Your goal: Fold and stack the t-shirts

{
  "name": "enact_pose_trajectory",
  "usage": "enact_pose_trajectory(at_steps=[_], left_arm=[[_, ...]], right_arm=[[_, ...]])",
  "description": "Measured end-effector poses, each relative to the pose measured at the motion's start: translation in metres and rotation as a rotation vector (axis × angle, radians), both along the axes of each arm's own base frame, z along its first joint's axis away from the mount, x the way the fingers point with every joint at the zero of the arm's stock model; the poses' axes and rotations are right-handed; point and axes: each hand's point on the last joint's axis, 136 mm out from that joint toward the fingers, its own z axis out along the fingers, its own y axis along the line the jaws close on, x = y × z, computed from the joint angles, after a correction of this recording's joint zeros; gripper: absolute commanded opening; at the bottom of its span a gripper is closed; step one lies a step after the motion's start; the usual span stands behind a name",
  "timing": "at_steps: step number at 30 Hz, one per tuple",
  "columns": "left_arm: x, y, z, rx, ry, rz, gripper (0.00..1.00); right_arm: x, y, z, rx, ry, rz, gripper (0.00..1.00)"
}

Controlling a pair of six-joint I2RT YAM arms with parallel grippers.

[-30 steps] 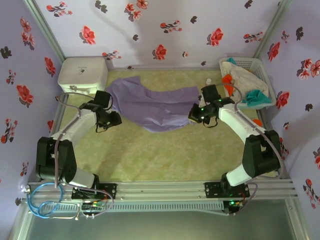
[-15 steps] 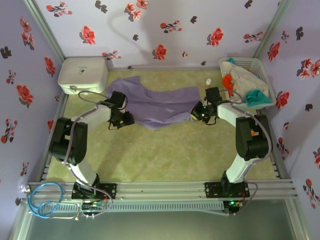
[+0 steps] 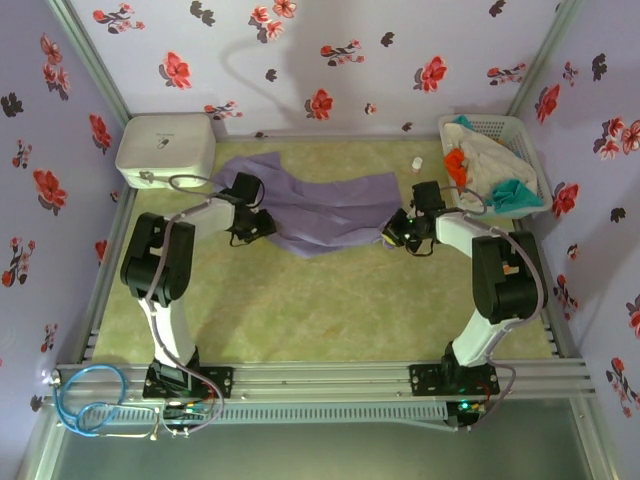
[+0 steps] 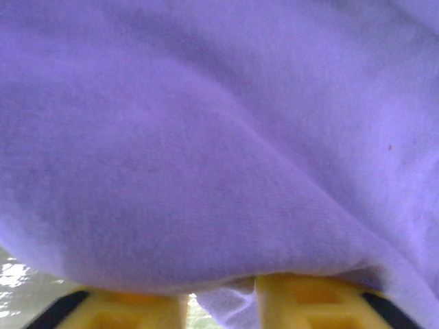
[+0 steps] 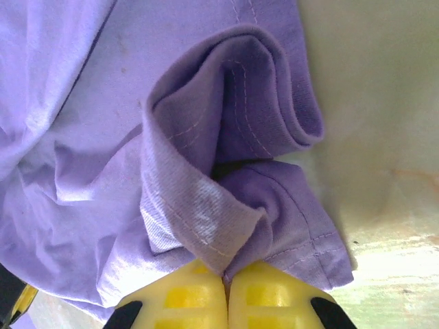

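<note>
Green-yellow table [image 3: 300, 310] lies under both arms. The lavender t-shirt [image 3: 320, 210] stretches across it from the left gripper [image 4: 221, 305] to the right gripper [image 5: 226, 281]. A white basket [image 3: 490, 119], just right of the right fingers [image 5: 188, 298], holds the orange, teal and off-white t-shirts [image 3: 490, 150]. The right fingers are pressed together, pinching a folded hem of the lavender t-shirt. The left fingers [image 4: 137, 312] stand slightly apart beneath draped cloth, a tuck hanging between them; whether they grip it cannot be told.
</note>
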Motion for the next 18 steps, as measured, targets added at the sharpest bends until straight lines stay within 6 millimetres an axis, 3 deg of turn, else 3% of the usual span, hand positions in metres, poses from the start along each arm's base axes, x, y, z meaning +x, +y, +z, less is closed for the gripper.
enact_pose_trajectory(at_steps=[4, 6, 9, 13, 18], left_arm=[[0.001, 0.001, -0.001, 0.006, 0.002, 0.000, 0.00], [-0.003, 0.002, 0.000, 0.012, 0.003, -0.005, 0.00], [-0.024, 0.010, 0.007, 0.027, 0.025, -0.013, 0.00], [-0.060, 0.016, 0.040, 0.042, 0.037, -0.036, 0.00], [-0.087, 0.006, 0.085, 0.043, 0.021, -0.092, 0.00]], right_arm=[[-0.003, -0.006, 0.004, -0.014, -0.013, 0.002, 0.00], [-0.006, -0.008, 0.006, -0.030, -0.017, 0.014, 0.00], [-0.012, -0.012, 0.007, -0.067, -0.019, 0.039, 0.00], [-0.022, -0.018, 0.007, -0.114, -0.008, 0.075, 0.00], [-0.030, -0.024, 0.008, -0.159, -0.001, 0.099, 0.00]])
